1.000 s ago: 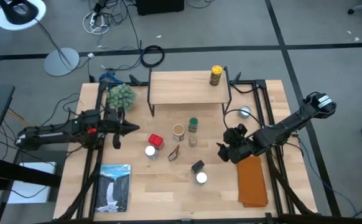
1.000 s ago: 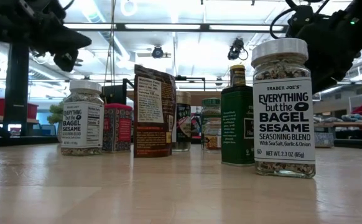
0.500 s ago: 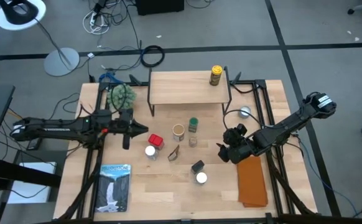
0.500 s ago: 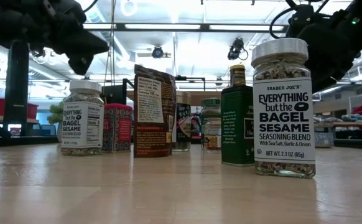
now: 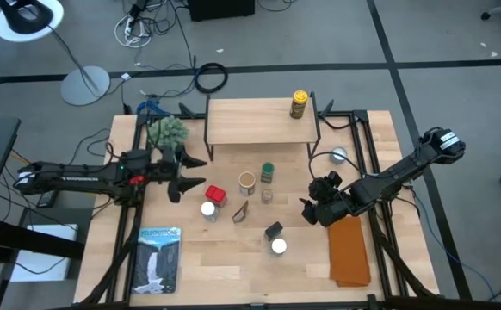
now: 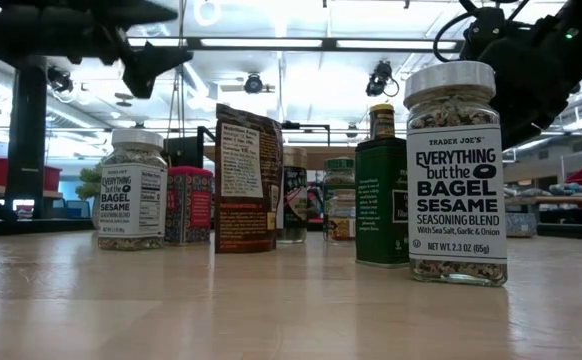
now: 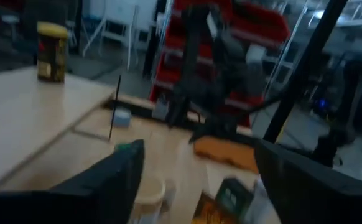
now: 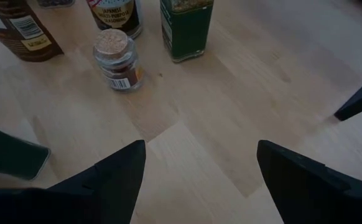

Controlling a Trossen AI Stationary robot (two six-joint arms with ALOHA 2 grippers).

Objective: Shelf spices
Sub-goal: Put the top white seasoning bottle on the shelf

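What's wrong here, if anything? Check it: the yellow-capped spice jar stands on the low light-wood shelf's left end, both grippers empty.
One error: the yellow-capped spice jar stands at the right end of the low light-wood shelf, as the high view shows. Left gripper and right gripper are empty.

the big jar [image 6: 456, 175] in front says "trader joe's everything but the bagel sesame seasoning blend, with sea salt, garlic & onion, net wt. 2.3 oz (65g)"; the small jar [image 6: 133, 190] far back says the same name
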